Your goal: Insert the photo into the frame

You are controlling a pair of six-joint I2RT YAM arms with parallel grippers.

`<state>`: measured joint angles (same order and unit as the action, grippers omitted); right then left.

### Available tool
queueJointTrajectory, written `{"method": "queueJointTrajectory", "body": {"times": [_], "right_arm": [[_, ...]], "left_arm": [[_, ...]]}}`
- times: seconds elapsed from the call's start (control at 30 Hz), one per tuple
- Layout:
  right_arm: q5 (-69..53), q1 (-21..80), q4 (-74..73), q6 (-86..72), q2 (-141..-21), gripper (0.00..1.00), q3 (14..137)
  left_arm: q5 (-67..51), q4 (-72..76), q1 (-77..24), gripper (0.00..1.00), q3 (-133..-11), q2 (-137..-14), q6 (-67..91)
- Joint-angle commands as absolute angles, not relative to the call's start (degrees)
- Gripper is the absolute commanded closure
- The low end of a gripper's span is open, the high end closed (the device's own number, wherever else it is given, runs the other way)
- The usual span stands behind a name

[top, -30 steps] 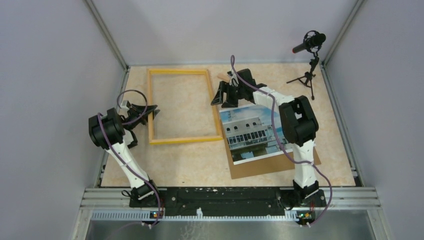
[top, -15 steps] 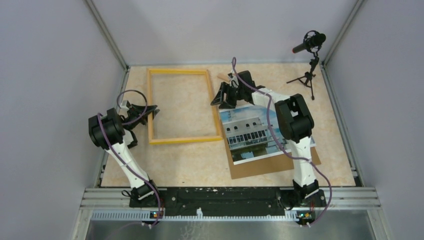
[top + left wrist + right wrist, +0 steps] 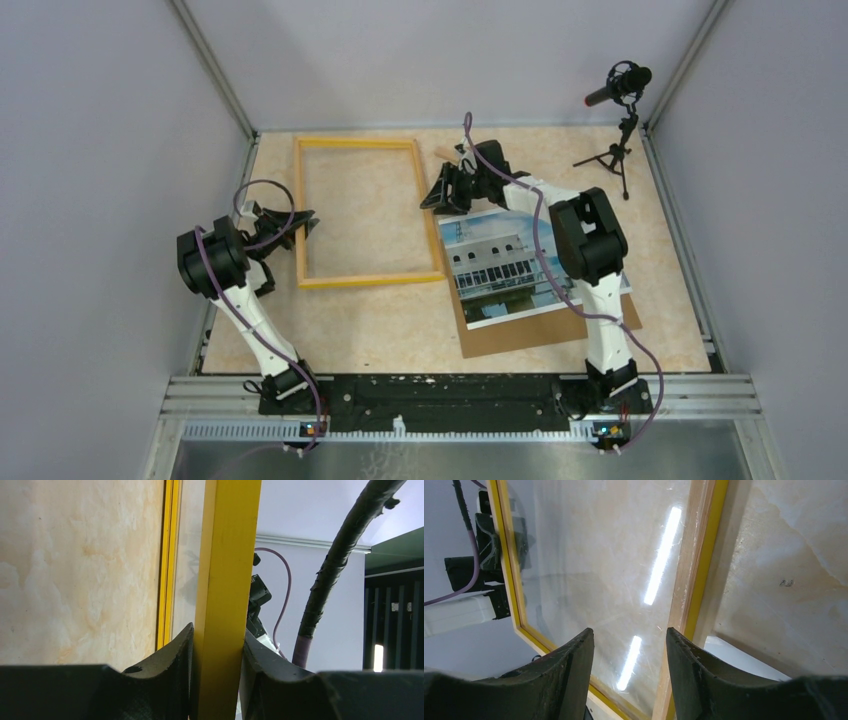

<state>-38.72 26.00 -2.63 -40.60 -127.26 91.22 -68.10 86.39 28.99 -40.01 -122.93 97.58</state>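
Note:
The yellow frame [image 3: 357, 143] is tilted, its left side held up, at the back left of the table, with a glass pane in it. My left gripper [image 3: 306, 222] is shut on its left rail [image 3: 227, 580], a pad pressed on each side. The photo [image 3: 510, 265] of a white building lies face up on the right, on a brown backing board [image 3: 520, 335]. My right gripper [image 3: 441, 194] hovers open by the frame's right rail [image 3: 696, 580], just beyond the photo's far left corner. Nothing sits between its fingers [image 3: 574, 665]. A white corner of the photo [image 3: 729, 652] shows beside them.
A microphone [image 3: 622, 84] on a small tripod [image 3: 612, 160] stands at the back right corner. Grey walls enclose the table on three sides. A small wooden piece [image 3: 447, 153] lies behind the right gripper.
The right gripper's jaws have narrowed and its wrist has shifted slightly towards the front. The left gripper, the frame and the photo have not moved.

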Motion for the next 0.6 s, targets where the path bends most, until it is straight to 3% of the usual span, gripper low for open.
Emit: {"method": "queueJointTrajectory", "body": {"times": [0.0, 0.57], "right_arm": [[-40.0, 25.9, -0.4, -41.1, -129.2, 0.47, 91.7], [-39.6, 27.3, -1.6, -40.5, -131.0, 0.51, 92.9]], "left_arm": [[-68.0, 102.7, 29.5, 0.6, -39.7, -120.6, 98.1], [-68.0, 102.7, 29.6, 0.61, -39.7, -120.6, 98.2]]}}
